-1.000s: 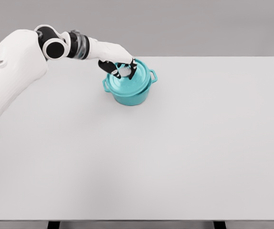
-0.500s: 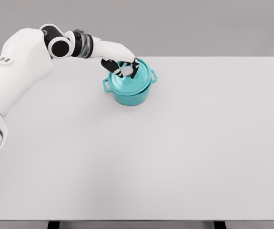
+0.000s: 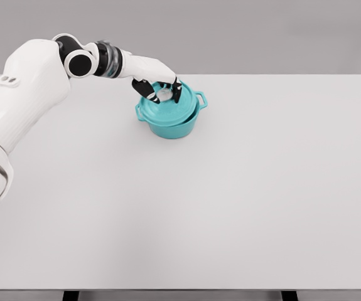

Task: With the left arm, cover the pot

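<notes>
A teal pot (image 3: 171, 124) with two side handles stands on the white table (image 3: 230, 188), at the back, near the middle. Its teal lid (image 3: 167, 105) lies on the rim, tilted slightly and shifted a little to the left. My left hand (image 3: 161, 91) reaches in from the upper left and is shut on the lid's silver knob, with dark fingers (image 3: 145, 88) curled around it. The knob is visible between the fingers. The right arm is out of view.
The table's back edge runs just behind the pot. A plain grey wall lies beyond it.
The left hand with the lid has shifted slightly, and the lid has sunk lower onto the pot's rim. The pot itself has stayed in place.
</notes>
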You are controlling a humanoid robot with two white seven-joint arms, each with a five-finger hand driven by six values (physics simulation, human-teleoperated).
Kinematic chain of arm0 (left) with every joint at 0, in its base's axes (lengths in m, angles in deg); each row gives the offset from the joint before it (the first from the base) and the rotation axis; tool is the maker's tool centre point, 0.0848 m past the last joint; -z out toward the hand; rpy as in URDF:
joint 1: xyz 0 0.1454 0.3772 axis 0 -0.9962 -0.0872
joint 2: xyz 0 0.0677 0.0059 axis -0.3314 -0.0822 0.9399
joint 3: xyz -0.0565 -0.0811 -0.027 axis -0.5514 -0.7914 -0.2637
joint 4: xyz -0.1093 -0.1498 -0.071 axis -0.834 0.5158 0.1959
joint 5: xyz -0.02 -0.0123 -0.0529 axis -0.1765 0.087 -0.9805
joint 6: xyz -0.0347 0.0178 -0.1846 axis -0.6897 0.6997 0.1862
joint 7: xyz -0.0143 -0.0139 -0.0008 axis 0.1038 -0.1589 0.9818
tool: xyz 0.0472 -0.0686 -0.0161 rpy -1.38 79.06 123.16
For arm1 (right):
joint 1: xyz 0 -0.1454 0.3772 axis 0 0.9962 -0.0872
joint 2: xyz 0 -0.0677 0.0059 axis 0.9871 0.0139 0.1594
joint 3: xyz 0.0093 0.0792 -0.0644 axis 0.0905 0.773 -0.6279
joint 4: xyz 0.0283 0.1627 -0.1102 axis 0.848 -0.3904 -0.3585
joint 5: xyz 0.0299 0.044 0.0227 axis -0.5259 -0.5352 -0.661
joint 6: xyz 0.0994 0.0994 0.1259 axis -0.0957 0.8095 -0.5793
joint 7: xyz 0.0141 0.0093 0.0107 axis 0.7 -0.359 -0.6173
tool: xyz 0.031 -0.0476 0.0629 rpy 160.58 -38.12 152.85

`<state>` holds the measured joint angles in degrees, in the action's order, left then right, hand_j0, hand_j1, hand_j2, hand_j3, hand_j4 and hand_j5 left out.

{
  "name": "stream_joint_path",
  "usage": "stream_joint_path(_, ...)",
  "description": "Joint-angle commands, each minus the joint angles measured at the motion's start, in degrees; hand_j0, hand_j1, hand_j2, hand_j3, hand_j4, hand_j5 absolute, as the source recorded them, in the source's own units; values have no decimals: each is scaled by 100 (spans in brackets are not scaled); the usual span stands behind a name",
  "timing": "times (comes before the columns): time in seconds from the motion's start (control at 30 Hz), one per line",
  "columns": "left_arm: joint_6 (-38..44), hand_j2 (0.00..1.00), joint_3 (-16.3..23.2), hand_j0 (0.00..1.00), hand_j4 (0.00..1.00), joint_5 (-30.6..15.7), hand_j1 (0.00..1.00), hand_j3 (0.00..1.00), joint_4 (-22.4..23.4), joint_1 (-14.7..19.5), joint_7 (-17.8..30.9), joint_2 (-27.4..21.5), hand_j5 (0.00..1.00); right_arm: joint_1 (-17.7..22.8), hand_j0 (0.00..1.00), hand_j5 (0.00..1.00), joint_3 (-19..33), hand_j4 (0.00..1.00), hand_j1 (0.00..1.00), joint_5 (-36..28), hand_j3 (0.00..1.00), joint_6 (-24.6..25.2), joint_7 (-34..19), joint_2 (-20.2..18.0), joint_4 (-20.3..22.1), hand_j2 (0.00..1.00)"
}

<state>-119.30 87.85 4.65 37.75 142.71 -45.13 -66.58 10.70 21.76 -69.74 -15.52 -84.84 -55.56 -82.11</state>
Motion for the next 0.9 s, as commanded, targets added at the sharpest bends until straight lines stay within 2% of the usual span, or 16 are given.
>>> stream_joint_path(0.0,16,68,-21,68,68,-15,68,68,6,0,-2,4,68,0,100,100,-1,100,100,-2,100,-1,-2,-1,4,100)
stream_joint_path(0.23,16,74,-21,74,74,-24,74,74,6,0,-2,48,74,0,100,100,-1,100,100,-2,100,-1,-2,-1,4,100)
stream_joint_path(0.7,16,75,-82,75,75,-24,75,75,6,0,-2,171,75,0,100,100,-1,100,100,-2,100,-1,-2,-1,4,100)
stream_joint_path(0.8,16,79,-118,79,79,-24,79,79,6,0,-2,171,79,0,100,100,-1,100,100,-2,100,-1,-2,-1,4,100)
stream_joint_path(0.87,16,86,-144,86,86,-24,86,86,6,0,-2,171,86,-9,100,100,7,100,100,-2,100,-1,-2,-1,4,100)
